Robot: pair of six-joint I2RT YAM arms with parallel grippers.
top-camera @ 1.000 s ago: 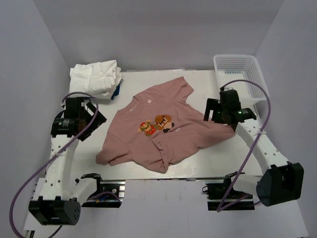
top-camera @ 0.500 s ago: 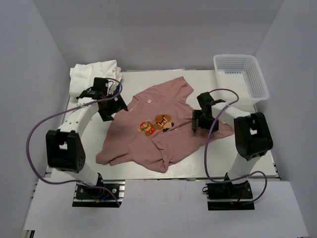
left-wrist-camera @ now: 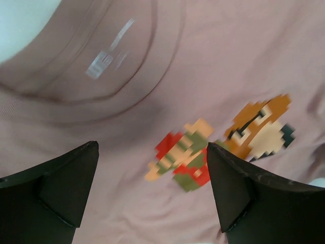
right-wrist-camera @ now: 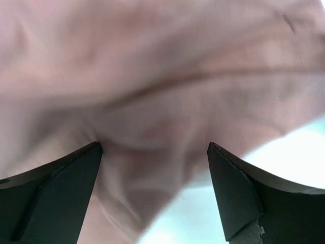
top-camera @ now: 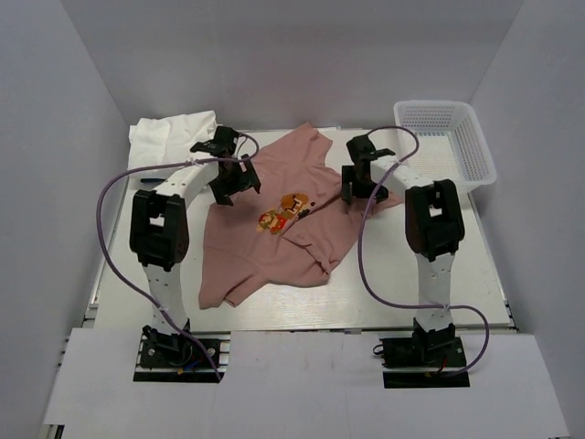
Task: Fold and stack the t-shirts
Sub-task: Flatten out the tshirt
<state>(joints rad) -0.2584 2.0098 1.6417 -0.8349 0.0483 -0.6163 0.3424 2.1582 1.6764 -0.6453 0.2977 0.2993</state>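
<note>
From above, both arms stretch far forward over the table, with the elbows raised. The left gripper is above the collar side of the pink t-shirt. The right gripper is at the shirt's right end, by the hem. The shirt lies crumpled in the middle of the table, with the print facing up. The white t-shirts are piled in the far left corner. The mesh basket stands in the far right corner, and all the shirts lie outside it. Half a second ago both grippers were nearer, beside the wide-spread shirt. Now they are farther away, and the shirt is bunched narrower, with its right end drawn inward.

In the left wrist view, the left gripper has its jaws spread wide. The two dark fingers stand apart above the pink t-shirt. The collar and the pixel print are seen between them.

In the right wrist view, the right gripper also has its jaws spread apart. Wrinkled, blurred pink t-shirt cloth fills most of the view between the fingers. The bright table shows at the lower right.
</note>
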